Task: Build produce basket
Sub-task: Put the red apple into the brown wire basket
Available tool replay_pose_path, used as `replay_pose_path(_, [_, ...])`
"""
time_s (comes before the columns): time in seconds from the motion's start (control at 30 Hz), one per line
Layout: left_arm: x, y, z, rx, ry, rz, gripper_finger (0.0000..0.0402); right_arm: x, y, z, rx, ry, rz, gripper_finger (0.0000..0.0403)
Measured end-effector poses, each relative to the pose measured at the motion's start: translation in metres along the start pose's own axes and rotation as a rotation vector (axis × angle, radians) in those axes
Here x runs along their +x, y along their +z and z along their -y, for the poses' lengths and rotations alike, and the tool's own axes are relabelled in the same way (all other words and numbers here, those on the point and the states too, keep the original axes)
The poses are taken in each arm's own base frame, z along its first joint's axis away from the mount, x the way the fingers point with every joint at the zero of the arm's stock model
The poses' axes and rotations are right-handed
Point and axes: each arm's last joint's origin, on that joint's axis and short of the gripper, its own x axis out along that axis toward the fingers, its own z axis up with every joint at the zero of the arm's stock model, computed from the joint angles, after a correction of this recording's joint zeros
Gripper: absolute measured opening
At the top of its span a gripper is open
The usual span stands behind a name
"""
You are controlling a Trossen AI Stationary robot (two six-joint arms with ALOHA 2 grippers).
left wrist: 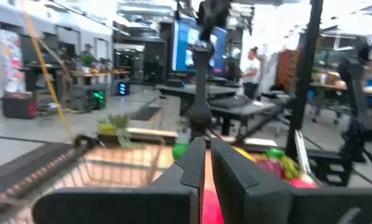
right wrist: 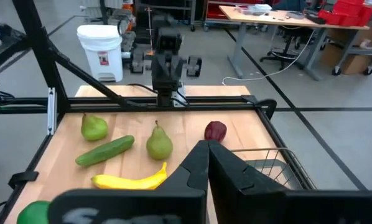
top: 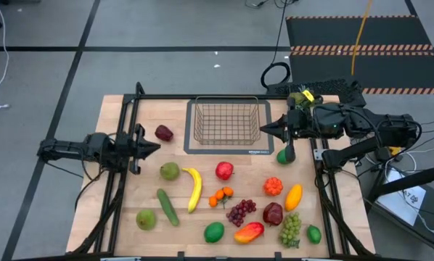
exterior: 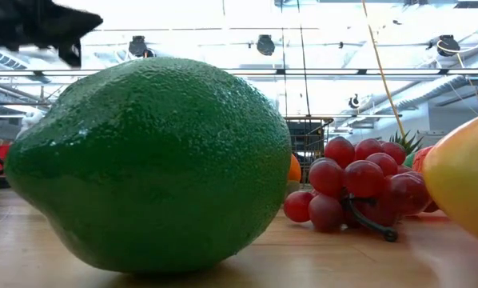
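Note:
The wire basket stands on a dark mat at the table's far middle, with nothing in it; it shows too in the right wrist view. Produce lies loose on the wood nearer me: a dark red apple, a pear, a banana, a cucumber, purple grapes and more. My left gripper is shut and hovers level at the table's left, just near of the dark red apple. My right gripper is shut, held high beside the basket's right side.
A green fruit lies under the right arm. A big green lime and a yellow fruit fill the low view. Black frame rails run along both table sides. A spiky green piece sits at the far right.

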Motion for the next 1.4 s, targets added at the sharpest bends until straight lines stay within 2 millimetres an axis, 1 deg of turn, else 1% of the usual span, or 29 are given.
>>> replay_pose_path(0.1, [0.006, 0.032, 0.002, 0.014, 0.016, -0.043, 0.003, 0.0, 0.0, 0.0, 0.019, 0.0, 0.0, 0.0])
replay_pose_path(0.23, [0.018, 0.079, 0.006, 0.032, 0.019, -0.104, 0.003, -0.002, 0.0, 0.0, 0.046, 0.003, 0.004, 0.0])
replay_pose_path(0.43, [0.045, 0.146, 0.013, 0.048, 0.069, -0.112, 0.003, -0.009, -0.003, 0.002, 0.086, 0.003, -0.025, 0.0])
replay_pose_path(0.53, [0.062, 0.173, 0.016, 0.047, 0.107, -0.113, 0.003, -0.014, -0.004, 0.003, 0.092, 0.004, -0.024, 0.0])
replay_pose_path(0.67, [0.088, 0.195, 0.02, 0.057, 0.123, -0.164, 0.003, -0.022, -0.006, 0.005, 0.117, 0.008, -0.033, 0.0])
replay_pose_path(0.83, [0.119, 0.204, 0.026, -0.022, 0.139, -0.263, 0.003, -0.032, -0.01, 0.007, 0.241, 0.004, -0.06, 0.0])
replay_pose_path(0.97, [0.136, 0.204, 0.028, -0.144, 0.161, -0.28, 0.003, -0.038, -0.014, 0.006, 0.364, 0.086, -0.11, 0.0])
replay_pose_path(1.07, [0.151, 0.193, 0.03, -0.254, 0.187, -0.311, 0.003, -0.04, -0.018, 0.005, 0.438, 0.128, -0.164, 0.0])
replay_pose_path(1.2, [0.166, 0.178, 0.033, -0.327, 0.183, -0.377, 0.003, -0.038, -0.021, 0.005, 0.51, 0.111, -0.212, 0.0])
replay_pose_path(1.3, [0.174, 0.17, 0.038, -0.365, 0.151, -0.41, 0.003, -0.031, -0.022, 0.003, 0.535, 0.103, -0.23, 0.0])
replay_pose_path(1.4, [0.179, 0.162, 0.043, -0.421, 0.125, -0.458, 0.003, -0.017, -0.023, -0.001, 0.594, 0.082, -0.26, 0.0])
